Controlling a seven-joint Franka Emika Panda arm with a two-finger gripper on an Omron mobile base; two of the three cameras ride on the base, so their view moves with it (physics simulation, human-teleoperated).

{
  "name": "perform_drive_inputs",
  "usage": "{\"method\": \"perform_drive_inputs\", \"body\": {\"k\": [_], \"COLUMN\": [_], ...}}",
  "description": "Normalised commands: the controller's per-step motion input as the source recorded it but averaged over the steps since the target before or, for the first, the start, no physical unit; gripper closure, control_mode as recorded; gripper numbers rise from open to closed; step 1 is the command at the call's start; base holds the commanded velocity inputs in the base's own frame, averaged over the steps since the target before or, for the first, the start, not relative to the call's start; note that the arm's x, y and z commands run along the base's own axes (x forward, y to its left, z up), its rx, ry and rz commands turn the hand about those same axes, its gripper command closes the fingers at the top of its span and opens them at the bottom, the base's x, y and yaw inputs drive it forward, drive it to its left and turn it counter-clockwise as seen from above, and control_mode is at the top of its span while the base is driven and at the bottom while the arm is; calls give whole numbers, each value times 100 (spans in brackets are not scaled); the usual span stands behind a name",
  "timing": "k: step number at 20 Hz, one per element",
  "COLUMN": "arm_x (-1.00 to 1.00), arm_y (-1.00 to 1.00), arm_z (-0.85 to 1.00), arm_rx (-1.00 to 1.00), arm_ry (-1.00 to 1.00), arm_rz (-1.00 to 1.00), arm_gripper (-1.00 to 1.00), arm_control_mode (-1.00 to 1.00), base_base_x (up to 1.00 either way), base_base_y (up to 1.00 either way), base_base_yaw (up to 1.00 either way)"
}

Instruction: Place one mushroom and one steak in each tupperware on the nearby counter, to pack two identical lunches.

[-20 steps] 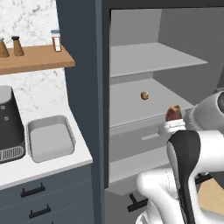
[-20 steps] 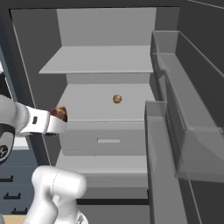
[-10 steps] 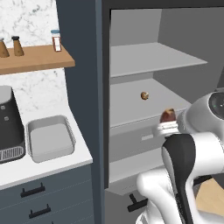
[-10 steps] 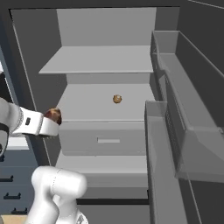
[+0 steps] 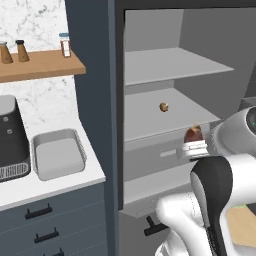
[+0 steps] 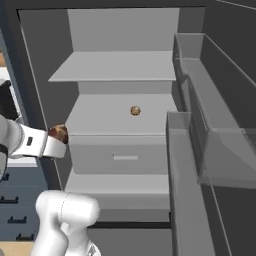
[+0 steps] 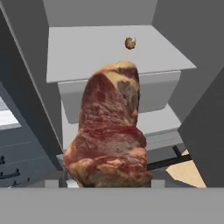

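We hold a steak in our gripper, the jaws pinched on its lower end so the red, marbled slab stands up from the gripper in the hand view. In the left base view the steak shows as a dark brown lump above the white wrist, in front of the open fridge and level with the front edge of its lower shelf. In the right base view the same steak sits at the end of our forearm, just beside the fridge's left wall.

1 mushroom lies alone near the middle of the lower fridge shelf, well apart from the gripper; the right base view and the hand view show it too.

1 tupperware rests on the white counter, near its right edge and just beside the black coffee machine. Its grey inside is bare. Above it a wooden wall shelf carries 3 small bottles.
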Motion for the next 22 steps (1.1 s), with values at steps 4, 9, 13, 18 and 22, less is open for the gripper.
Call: {"method": "perform_drive_inputs", "body": {"k": [4,9,13,18,22], "arm_x": [0,0,0,0,0], "arm_y": [0,0,0,0,0], "arm_z": [0,0,0,0,0], "arm_rx": [0,0,0,0,0], "arm_ry": [0,0,0,0,0], "arm_rz": [0,0,0,0,0], "arm_gripper": [100,100,100,100,100], "arm_control_mode": [100,100,100,100,100], "base_base_x": [-88,-58,-17,5,51], "base_base_y": [45,93,100,77,54], "base_base_yaw": [6,20,18,-1,-18]}}
